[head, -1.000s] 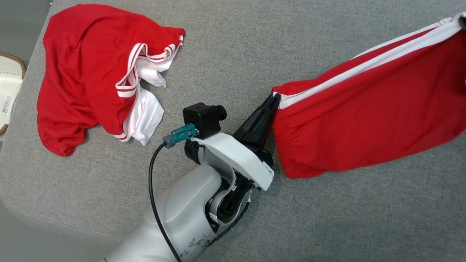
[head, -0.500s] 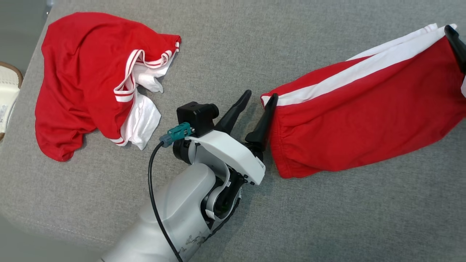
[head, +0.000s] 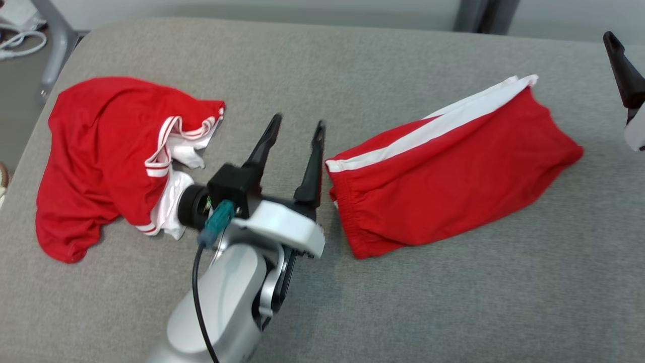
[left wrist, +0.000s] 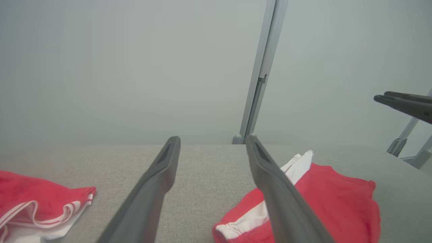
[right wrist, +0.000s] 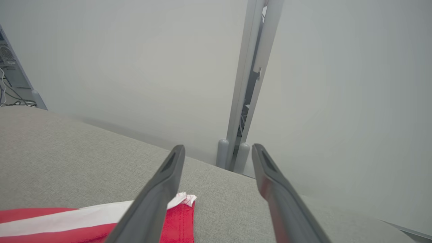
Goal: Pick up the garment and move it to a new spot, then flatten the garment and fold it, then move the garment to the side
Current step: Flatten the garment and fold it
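Note:
The garment [head: 443, 181], red shorts with a white side stripe, lies folded and flat on the grey cushion [head: 383, 312], right of centre. My left gripper [head: 297, 122] stands open just left of its waistband end, its right finger close beside the fabric, nothing between the fingers. In the left wrist view the left gripper [left wrist: 212, 139] is open above the cushion, with the garment [left wrist: 337, 206] at the lower right. The right gripper [right wrist: 217, 147] is open and raised past the garment's far white corner [right wrist: 182, 199]. One of its fingers [head: 625, 75] shows at the head view's right edge.
A second red garment [head: 101, 156] with white striped trim lies crumpled at the cushion's left end. The cushion's rounded left edge drops to the floor. Behind the back edge stand a grey wall and a metal post [head: 473, 15]. Cables [head: 20, 38] lie at the far left.
Both grippers opened and let go of the shorts, which now rest slack on the cushion. Both grippers drew away from the fabric. The head camera tilted up, shifting the whole picture.

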Controlling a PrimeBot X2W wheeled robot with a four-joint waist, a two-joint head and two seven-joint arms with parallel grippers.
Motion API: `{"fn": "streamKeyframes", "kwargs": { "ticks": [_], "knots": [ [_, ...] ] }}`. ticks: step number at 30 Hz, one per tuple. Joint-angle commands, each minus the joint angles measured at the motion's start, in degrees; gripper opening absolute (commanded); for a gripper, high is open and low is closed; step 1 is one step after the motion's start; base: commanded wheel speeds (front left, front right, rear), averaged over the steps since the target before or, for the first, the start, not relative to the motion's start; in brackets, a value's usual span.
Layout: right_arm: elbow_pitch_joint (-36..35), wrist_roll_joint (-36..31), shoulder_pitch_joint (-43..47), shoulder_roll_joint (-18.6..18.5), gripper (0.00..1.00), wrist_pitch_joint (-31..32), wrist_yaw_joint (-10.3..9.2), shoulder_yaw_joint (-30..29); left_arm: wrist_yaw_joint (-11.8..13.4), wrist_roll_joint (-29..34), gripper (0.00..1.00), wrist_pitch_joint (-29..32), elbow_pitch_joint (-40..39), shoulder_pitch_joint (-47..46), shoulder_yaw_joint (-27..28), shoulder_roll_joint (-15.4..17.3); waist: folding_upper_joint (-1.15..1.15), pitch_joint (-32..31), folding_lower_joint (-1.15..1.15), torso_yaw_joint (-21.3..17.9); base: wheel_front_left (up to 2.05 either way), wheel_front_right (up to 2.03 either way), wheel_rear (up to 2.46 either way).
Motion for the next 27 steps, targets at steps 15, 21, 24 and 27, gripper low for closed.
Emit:
{"fn": "streamKeyframes", "kwargs": {
  "ticks": [15,21,24,27],
  "knots": [
    [-12.47,-23.1,36.05,13.65,1.0,-0.29,-0.02,-38.51,-2.77,12.55,1.0,-0.23,-6.64,21.42,11.2,0.3,0.0,-12.16,0.0,-6.32,0.0,0.0,0.0],
    [-12.33,-19.72,41.66,18.1,1.0,-0.29,-0.02,-41.47,-3.01,12.12,1.0,-0.23,-7.49,26.55,14.76,0.27,0.0,-15.29,0.0,-7.01,0.0,0.0,0.0],
    [-12.36,-18.07,43.91,19.54,1.0,-0.29,-0.02,-42.35,-2.88,11.87,1.0,-0.23,-8.33,28.1,16.59,0.27,0.0,-15.99,0.0,-7.41,0.0,0.0,0.0],
    [-12.2,-15.83,45.85,20.77,1.0,-0.29,-0.02,-43.17,-3.15,11.9,1.0,-0.23,-8.61,29.37,17.42,0.28,0.0,-16.52,0.0,-7.71,0.0,0.0,0.0]
  ]
}}
